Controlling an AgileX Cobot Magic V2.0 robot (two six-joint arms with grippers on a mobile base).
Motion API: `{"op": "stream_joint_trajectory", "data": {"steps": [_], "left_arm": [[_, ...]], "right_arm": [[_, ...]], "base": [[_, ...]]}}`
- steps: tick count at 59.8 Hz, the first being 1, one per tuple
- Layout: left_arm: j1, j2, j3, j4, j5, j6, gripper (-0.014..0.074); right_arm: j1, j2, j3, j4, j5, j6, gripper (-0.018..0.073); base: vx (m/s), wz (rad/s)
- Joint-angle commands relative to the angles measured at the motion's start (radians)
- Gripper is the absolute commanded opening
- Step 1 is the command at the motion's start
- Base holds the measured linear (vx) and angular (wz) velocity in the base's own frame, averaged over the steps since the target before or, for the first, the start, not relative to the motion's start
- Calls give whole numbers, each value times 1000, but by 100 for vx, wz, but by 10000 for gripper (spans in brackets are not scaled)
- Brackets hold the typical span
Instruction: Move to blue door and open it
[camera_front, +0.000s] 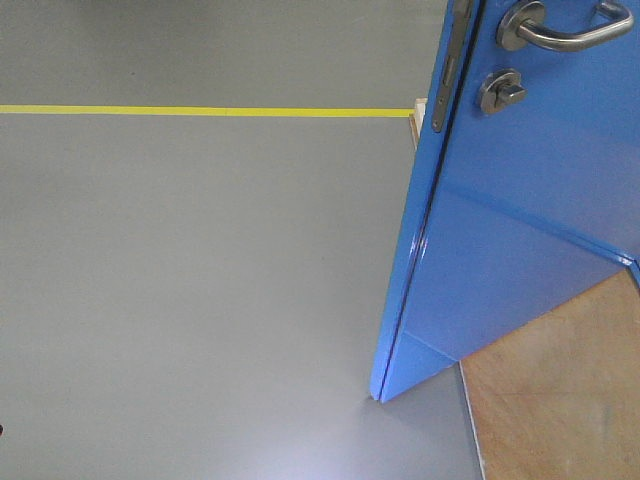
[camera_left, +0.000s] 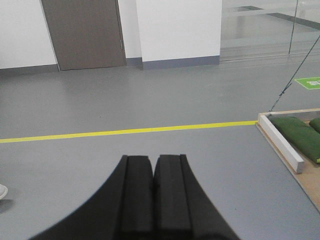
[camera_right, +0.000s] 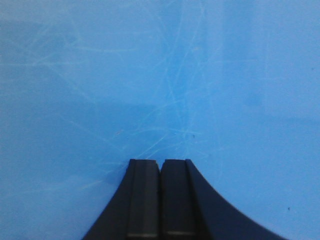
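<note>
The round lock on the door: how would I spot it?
Find the tall shiny blue door on the right of the front view. High in the picture is a long silver lever handle; the lock sits just below it. Unlike the curved handle and the dark latch plate on the door's edge, it is small and round.

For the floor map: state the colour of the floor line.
Yellow; the floor line shows best in the left wrist view.

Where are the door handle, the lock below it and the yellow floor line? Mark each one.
door handle (camera_front: 570, 42), front-facing view, on the silver lever bar.
lock (camera_front: 501, 92), front-facing view, on its round silver knob.
yellow floor line (camera_front: 200, 110), front-facing view, partway along the stripe.
</note>
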Motion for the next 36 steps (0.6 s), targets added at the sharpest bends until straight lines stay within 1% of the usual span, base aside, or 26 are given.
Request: {"op": "stream_joint_trajectory", "data": {"steps": [1, 36], "left_arm": [[-8, -14, 6, 0, -84, -3, 70], [-8, -14, 6, 0, -84, -3, 70]], "right_arm": [[1, -26, -31, -3, -89, -5, -8], [1, -26, -31, -3, -89, -5, -8]], "base": [[12, 3], [17, 3]]}}
